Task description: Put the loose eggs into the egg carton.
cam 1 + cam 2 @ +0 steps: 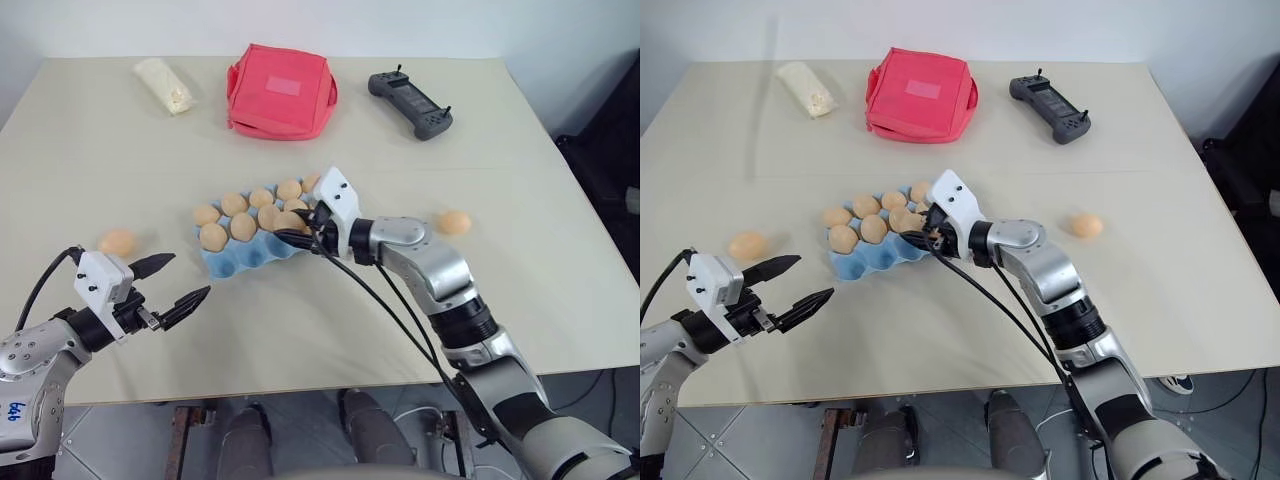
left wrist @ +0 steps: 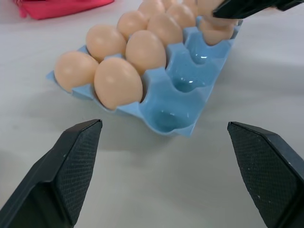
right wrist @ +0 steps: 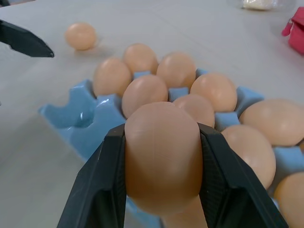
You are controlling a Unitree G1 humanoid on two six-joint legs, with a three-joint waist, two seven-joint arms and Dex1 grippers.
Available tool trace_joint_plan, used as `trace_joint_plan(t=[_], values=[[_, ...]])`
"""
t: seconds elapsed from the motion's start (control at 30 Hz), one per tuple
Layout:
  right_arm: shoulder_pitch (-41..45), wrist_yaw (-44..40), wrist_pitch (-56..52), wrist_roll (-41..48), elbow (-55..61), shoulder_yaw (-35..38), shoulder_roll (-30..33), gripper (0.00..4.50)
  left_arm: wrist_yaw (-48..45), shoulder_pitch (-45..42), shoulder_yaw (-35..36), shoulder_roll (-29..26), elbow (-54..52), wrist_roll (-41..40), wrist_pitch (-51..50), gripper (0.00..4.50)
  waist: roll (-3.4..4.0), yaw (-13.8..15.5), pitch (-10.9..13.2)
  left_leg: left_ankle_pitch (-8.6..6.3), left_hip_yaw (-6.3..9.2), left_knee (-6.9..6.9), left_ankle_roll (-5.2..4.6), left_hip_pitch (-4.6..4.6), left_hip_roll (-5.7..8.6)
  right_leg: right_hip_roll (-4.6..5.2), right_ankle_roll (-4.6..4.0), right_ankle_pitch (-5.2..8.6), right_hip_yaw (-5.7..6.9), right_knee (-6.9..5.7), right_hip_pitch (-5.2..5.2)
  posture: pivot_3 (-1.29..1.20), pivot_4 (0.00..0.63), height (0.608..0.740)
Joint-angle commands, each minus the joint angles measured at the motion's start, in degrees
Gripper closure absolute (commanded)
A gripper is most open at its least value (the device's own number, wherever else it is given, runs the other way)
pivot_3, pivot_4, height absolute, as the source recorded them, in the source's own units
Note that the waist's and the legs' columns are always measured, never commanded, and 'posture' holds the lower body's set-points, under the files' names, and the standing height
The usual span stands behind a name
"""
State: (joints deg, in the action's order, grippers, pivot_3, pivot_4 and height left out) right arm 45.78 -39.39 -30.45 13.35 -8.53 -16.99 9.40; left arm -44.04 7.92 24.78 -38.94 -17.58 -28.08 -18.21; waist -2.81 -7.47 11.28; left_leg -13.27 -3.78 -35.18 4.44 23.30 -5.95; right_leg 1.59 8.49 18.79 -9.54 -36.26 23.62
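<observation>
Beige table (image 1: 560,290), blue egg carton (image 1: 235,258), R fingers (image 3: 102,190) clamping tan egg (image 3: 161,156), L fingers (image 1: 152,264) apart.

Beige table (image 1: 300,330), matte top. Far side, three items well apart in a row: a red square fabric pouch (image 1: 281,91) at centre, lying flat, pale patch on top; a whitish wrapped bundle (image 1: 166,85) off to its left, possibly food in clear film, hard to tell; a dark grey handheld controller (image 1: 411,103) to its right, lying at an angle.
</observation>
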Motion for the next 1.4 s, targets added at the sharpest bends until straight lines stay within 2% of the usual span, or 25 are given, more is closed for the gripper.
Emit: trace_joint_plan(t=[0.03, 0.33, 0.53, 0.67, 0.83, 0.93, 1.07, 1.27, 1.4], values=[[1.5, 0.2, 2.2, -0.8, -1.0, 0.7, -1.4, 2.94, 0.6, 0.8, 2.0, 0.4, -2.8, -1.3, 0.5, 0.00, 0.00, -0.4, 0.0, 0.00, 0.00, 0.00, 0.00, 0.00, 0.00, 0.00, 0.00, 0.00, 0.00, -0.01, 0.00, 0.00, 0.150, 0.740], [-0.3, -4.1, -0.3, 0.8, 5.2, 0.1, -0.9, 0.03, 1.4, 0.8, 1.7, 0.6, -3.1, -1.3, 0.5, 0.00, 0.00, -0.8, 0.0, 0.00, 0.00, 0.02, 0.00, 0.00, -0.01, -0.01, -0.01, 0.01, 0.01, -0.06, 0.03, 0.00, 0.150, 0.740], [-1.0, -4.3, -1.6, 1.8, 9.3, 2.5, 0.4, 0.03, 1.1, -0.7, 0.4, 0.5, -2.1, -1.0, 0.6, 0.00, 0.00, -0.7, 0.0, 0.00, 0.00, 0.02, 0.00, 0.00, 0.00, 0.00, -0.01, 0.01, 0.00, -0.07, 0.03, 0.00, 0.150, 0.740], [-3.1, -7.1, -4.2, 5.7, 15.7, 7.0, 6.3, 0.03, 0.4, -1.5, -0.1, 0.3, -0.9, -0.9, 0.6, 0.00, 0.00, -0.4, 0.0, -0.01, 0.01, 0.02, 0.02, 0.01, 0.00, 0.00, -0.01, 0.01, 0.01, -0.04, 0.03, 0.00, 0.150, 0.740], [-8.2, -11.0, -6.6, 7.6, 21.2, 11.3, 17.6, 0.03, -1.2, -2.4, -0.7, -0.2, 0.8, -0.8, 1.0, 0.00, -0.01, -0.3, 0.0, -0.03, 0.01, 0.05, 0.02, 0.02, 0.00, 0.00, -0.02, 0.02, 0.01, 0.12, -0.01, 0.00, 0.150, 0.740], [-13.8, -12.4, -8.5, 8.2, 23.0, 17.5, 26.9, 0.03, -2.3, -4.7, -1.3, -0.7, 3.4, -0.3, 1.5, 0.00, 0.00, -0.2, 0.0, -0.04, 0.01, 0.06, 0.01, 0.02, 0.00, 0.01, -0.02, 0.02, 0.01, 0.19, -0.03, 0.00, 0.150, 0.740], [-21.5, -12.0, -9.9, 9.3, 24.6, 24.9, 34.7, 0.03, -3.5, -6.1, -1.3, -1.2, 5.8, 0.1, 2.2, 0.00, 0.00, 0.1, 0.0, -0.07, -0.01, 0.06, -0.03, 0.01, 0.01, 0.01, -0.03, 0.03, -0.03, 0.29, -0.05, 0.00, 0.150, 0.740], [-35.3, -12.5, -10.1, 9.4, 23.2, 36.3, 41.3, 0.03, -4.8, -6.9, -0.8, -2.0, 8.2, 0.5, 3.2, 0.00, 0.00, 0.4, 0.0, -0.08, -0.01, 0.04, -0.04, -0.01, 0.01, 0.01, -0.02, 0.03, -0.05, 0.29, -0.11, 0.00, 0.150, 0.740], [-41.2, -12.3, -9.4, 9.6, 21.4, 41.4, 42.2, 0.03, -5.0, -7.2, -0.8, -2.5, 8.9, 0.4, 3.5, 0.00, 0.00, 0.5, 0.0, -0.08, -0.03, -0.04, -0.05, -0.02, 0.03, 0.01, -0.24, 0.14, -0.10, 0.31, -0.14, 0.00, 0.150, 0.740]])
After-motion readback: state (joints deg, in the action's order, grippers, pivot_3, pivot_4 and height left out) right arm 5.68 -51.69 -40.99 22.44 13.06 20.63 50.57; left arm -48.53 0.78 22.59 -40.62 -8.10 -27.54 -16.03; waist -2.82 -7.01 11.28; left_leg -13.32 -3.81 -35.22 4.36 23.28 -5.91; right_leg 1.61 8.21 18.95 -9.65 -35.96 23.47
